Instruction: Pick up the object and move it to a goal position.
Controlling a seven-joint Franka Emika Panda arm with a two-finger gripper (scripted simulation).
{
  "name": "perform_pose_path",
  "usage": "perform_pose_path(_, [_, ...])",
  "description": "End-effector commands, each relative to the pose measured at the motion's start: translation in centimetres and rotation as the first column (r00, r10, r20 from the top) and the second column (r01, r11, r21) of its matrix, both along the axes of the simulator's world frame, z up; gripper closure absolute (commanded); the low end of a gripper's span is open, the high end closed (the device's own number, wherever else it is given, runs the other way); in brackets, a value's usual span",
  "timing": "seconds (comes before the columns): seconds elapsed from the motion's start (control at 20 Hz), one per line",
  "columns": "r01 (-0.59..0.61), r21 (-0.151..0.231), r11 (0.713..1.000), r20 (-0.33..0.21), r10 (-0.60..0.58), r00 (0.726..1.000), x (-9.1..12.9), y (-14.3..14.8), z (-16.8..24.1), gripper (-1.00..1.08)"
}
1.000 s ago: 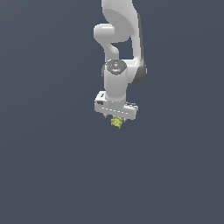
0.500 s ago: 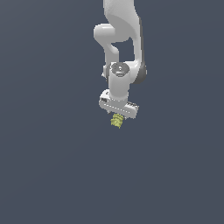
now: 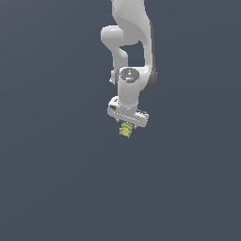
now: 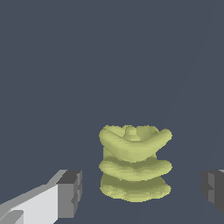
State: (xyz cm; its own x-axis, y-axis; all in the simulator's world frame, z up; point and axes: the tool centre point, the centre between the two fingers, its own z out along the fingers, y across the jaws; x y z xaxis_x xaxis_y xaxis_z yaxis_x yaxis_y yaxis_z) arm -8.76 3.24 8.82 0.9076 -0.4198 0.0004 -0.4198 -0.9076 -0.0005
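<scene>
Pincer state: your pincer stands released in the wrist view. Its two dark pads sit apart from the object on either side, with clear gaps showing. Nothing is clamped.

Object position: the yellow-green ridged object lies between the fingertips, nearer one pad than the other. In the exterior view it shows as a small lump directly under the pincer.

Contact: you cannot tell from either view whether the object rests on the ground or how far down the fingertips reach along its sides.

Reason for posture: the arm hangs near vertical with the hand pointed straight down. I judge this an approach for a top grasp, with the jaws straddling the object across its narrower span.

Grip surface: the stacked ridges give the pads uneven seating. I judge a slip or a tilt possible on closing.

Off-centre risk: I judge that the nearer pad would meet the object first and nudge it sideways.

Open room: no other item shows around the pincer in either view. No edge, wall or goal marker is visible.
</scene>
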Motion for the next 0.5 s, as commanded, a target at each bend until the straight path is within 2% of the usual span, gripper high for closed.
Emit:
perform_pose_path(0.0, [0.0,0.0,1.0,-0.001,0.0,1.0,0.0,0.0,-0.5,-0.92])
perform_pose_path(0.45, [0.004,0.0,1.0,-0.001,-0.004,1.0,-0.2,0.0,-4.2,-0.92])
